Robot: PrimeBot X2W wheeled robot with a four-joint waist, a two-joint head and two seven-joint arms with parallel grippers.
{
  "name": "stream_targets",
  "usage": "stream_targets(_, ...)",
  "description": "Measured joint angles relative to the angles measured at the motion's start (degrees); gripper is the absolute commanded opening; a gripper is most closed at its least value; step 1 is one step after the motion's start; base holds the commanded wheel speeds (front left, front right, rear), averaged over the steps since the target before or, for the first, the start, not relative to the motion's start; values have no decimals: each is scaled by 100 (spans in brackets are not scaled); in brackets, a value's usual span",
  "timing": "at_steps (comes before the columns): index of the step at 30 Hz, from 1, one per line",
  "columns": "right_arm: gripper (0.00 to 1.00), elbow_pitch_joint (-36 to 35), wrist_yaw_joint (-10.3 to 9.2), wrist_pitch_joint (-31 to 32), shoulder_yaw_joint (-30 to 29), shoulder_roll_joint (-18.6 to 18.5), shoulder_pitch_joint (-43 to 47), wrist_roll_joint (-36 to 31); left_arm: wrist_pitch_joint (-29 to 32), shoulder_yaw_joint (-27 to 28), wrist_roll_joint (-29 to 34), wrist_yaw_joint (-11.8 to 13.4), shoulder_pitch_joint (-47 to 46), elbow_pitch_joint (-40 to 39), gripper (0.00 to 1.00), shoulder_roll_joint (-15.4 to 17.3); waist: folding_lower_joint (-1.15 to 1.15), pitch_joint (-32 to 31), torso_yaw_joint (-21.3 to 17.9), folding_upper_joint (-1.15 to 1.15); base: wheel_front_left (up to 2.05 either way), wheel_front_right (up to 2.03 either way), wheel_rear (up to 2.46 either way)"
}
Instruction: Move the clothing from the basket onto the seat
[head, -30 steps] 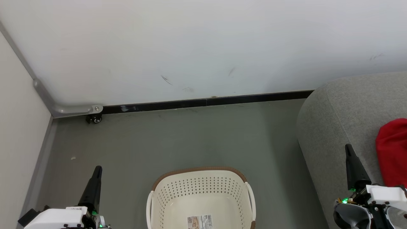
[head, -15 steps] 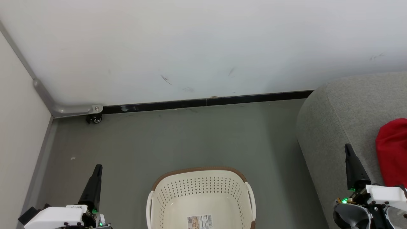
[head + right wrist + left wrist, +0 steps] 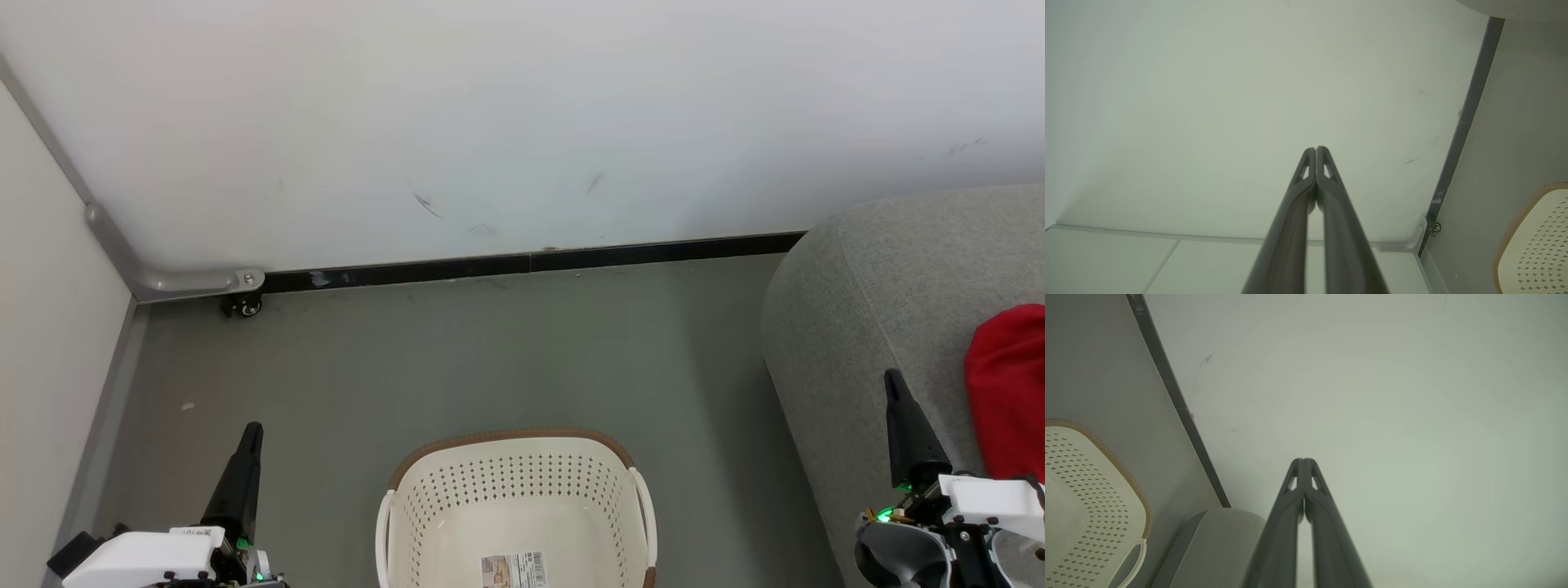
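On the seat (image 3: 882,294), at the far right of the head view, lies the clothing (image 3: 1008,392): a soft red heap resting on the light-grey upholstery. The picture's right edge cuts it off, so how far it spreads, and whether it is one garment or two, cannot be told. The seat's near and right parts also run out of frame.

Left of the seat, apart from it on the grey floor (image 3: 490,351), stands the basket (image 3: 506,434). Its perforated cream wall and brown rim are plain to see, and a paper label (image 3: 512,569) lies on its floor. Its near half is cut off at the bottom edge.

The right pincer (image 3: 894,377) hovers over the seat's left part, just beside the red cloth but not touching it. Its two dark fingers are pressed together on nothing, which the right wrist view confirms. The left pincer (image 3: 253,431) hangs over bare floor left of the basket, likewise closed and holding nothing.

Farther off, a white wall (image 3: 522,122) meets the floor along a black skirting strip (image 3: 531,261). At the far left corner sit a grey curved bracket (image 3: 188,282) and a small castor (image 3: 242,306), too small to make out further.
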Motion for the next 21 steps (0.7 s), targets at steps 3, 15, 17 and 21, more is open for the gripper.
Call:
stream_targets(3, 0, -2, 1, 0, 2, 0, 0, 0, 0, 1, 0, 0, 0, 2, 0, 0, 0, 0, 0, 0, 0, 0, 0)
stream_targets(15, 0, -13, 0, -1, 5, 0, 1, 0, 0, 2, 0, -25, -1, 9, 0, 0, 0, 0, 0, 0, 0, 0, 0)
stream_targets(17, 0, -15, 0, -1, 7, 0, 1, 0, 0, 2, 0, -25, -2, 9, 0, -1, -1, 0, 0, 0, 0, 0, 0)
stream_targets(21, 0, -15, 0, -1, 9, 0, 1, 0, 0, 2, 0, -25, -2, 11, 0, -1, -1, 0, 0, 0, 0, 0, 0)
